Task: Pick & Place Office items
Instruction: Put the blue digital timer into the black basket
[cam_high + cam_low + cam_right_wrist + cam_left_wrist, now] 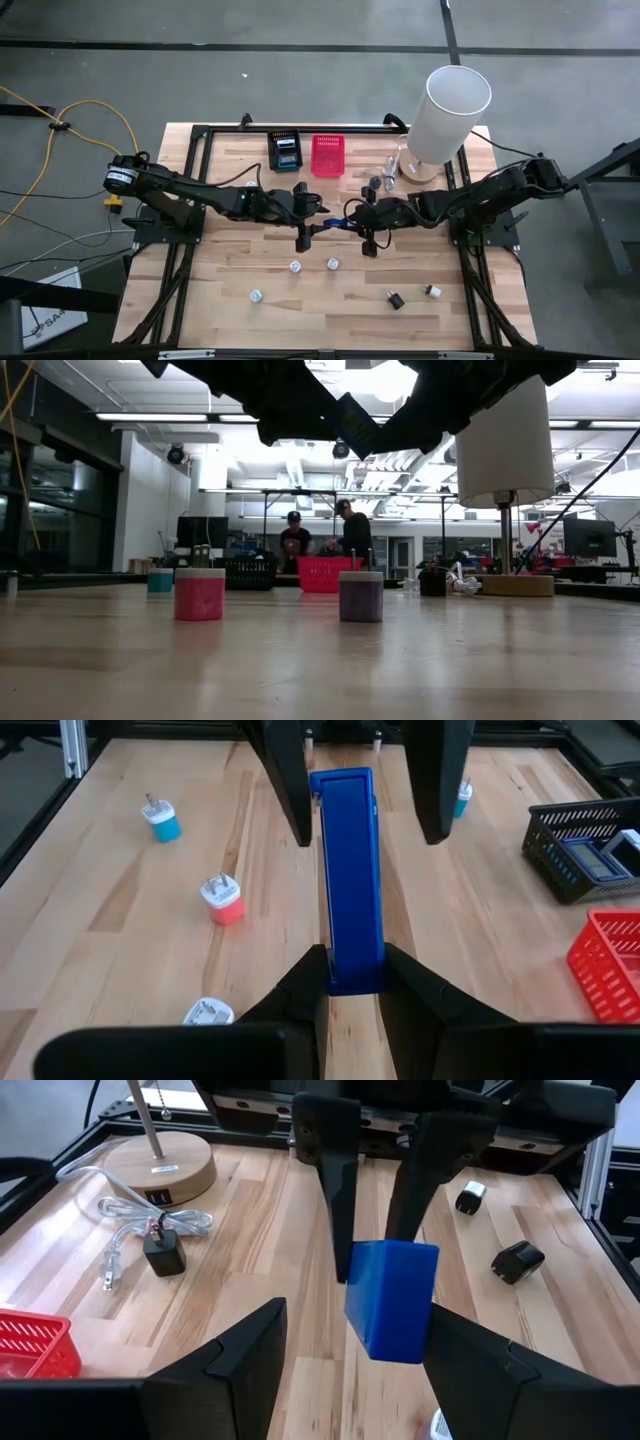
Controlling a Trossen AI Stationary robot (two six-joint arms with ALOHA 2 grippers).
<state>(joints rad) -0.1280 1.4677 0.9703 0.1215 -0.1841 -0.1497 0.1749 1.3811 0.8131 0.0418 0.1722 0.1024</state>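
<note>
Blue box (350, 880), a flat rectangular blue block, sits mid-frame in the high view (335, 224), held above the tabletop (300, 300) between both arms. Right gripper (352, 982) has its jaws clamped narrow on one end of it; in the right wrist view the box runs straight up the centre of the frame. Left gripper (350, 1345) faces it from the other side w/ jaws wide, one each side of the box's near end (392, 1300); can't tell if they touch it.

Other office items lie on the tabletop: small white plug adapters in the lower half of the high view, one at (295, 267), one at (332, 264), one lower left at (256, 296); a black adapter (394, 299) and a white one (433, 291) lower right. Right wrist view shows their colours: teal-based adapter (160, 818) upper left, pink-based one (222, 900) mid-left. Low view has a pink adapter (200, 594) and a purple one (361, 597) standing upright, centre.

Along the top edge in the high view: black mesh basket (284, 151) beside red mesh basket (327, 156), lamp w/ white shade (447, 110) upper right, white cable (135, 1220) coiled by its wooden base (165, 1165). Two people stand in the room behind, centre of low view.
</note>
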